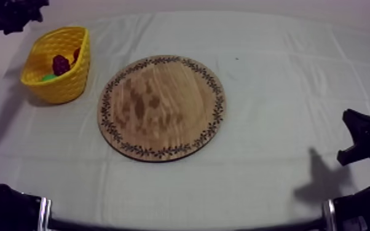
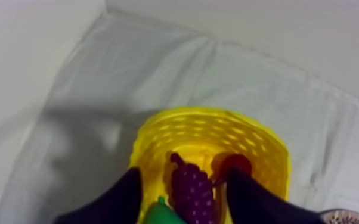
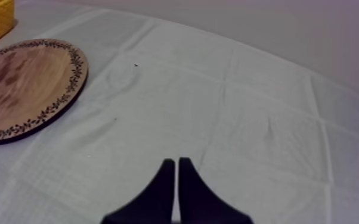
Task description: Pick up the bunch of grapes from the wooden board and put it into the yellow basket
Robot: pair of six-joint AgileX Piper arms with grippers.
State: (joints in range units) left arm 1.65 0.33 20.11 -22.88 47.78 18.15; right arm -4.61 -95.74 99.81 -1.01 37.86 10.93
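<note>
- Bunch of grapes [image 2: 191, 192]: dark purple; lies inside the yellow basket [image 1: 70, 86], on its floor; in the left wrist view its long axis runs along the gap between the fingers, narrower end pointing at the basket's far wall, broader end nearest the camera
- Small red fruit [image 2: 237, 164]: in the same basket, just beside the grapes
- Green fruit [image 2: 160, 211]: in the basket, against the grapes' broad end; kind not clear
- Left gripper [image 2: 184, 173]: above the basket; fingers spread wide, one to each side of the grapes, grasping nothing
- Right gripper [image 3: 177, 164]: fingers pressed together in a narrow wedge, nothing held; over bare cloth [image 1: 273, 74], well apart from the basket
- Round wooden board [image 1: 161, 107]: patterned rim; flat on the cloth at the table's middle, just beside the basket; nothing on it
</note>
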